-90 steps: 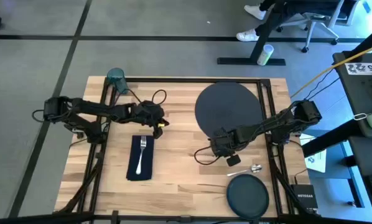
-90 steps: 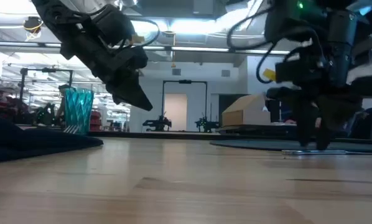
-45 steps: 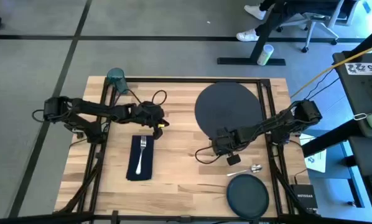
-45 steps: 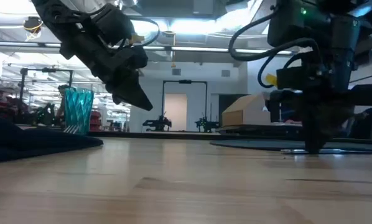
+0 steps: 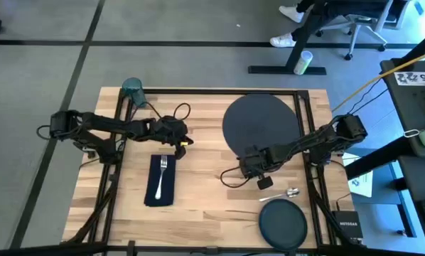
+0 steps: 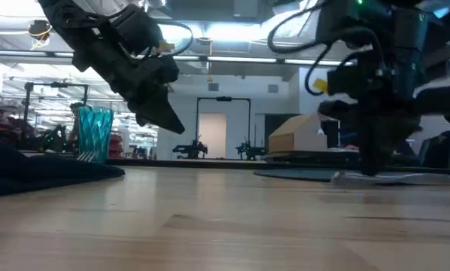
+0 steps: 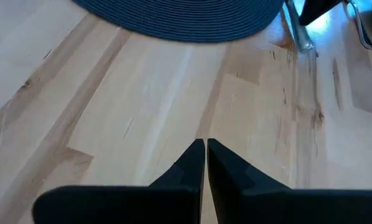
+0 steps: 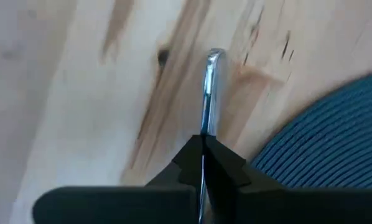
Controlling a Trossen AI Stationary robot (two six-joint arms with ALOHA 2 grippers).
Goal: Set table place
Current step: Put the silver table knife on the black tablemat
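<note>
A navy napkin (image 5: 160, 181) lies at the table's (image 5: 205, 178) near left with a silver fork (image 5: 161, 178) on it. The teal cup (image 5: 132, 87) stands at the far left corner. The large dark charger (image 5: 261, 122) lies far right, and the smaller dark plate (image 5: 283, 224) at the near right edge. The spoon (image 5: 283, 193) lies between them. My right gripper (image 5: 260, 178) is shut on the knife (image 8: 209, 93) just near of the charger. My left gripper (image 5: 181, 142) hovers shut and empty above the wood beyond the napkin. My right gripper pinches the thin silver knife between its two fingers (image 8: 204, 127). The fingers come from above, pointing down. One end of the knife (image 8: 214, 57) sticks out past them. In the low view the knife (image 6: 421, 178) lies about level, low over the table; whether it touches the wood I cannot tell.
Black rails (image 5: 306, 135) run along the table's edges, and cables (image 5: 173, 112) loop beside both arms. Bare wood lies between the napkin and the charger. Beyond the table a person's feet and a chair (image 5: 354, 25) show on the floor.
My right gripper has shut on the knife and gone a little toward the table's left edge, taking the knife along.
</note>
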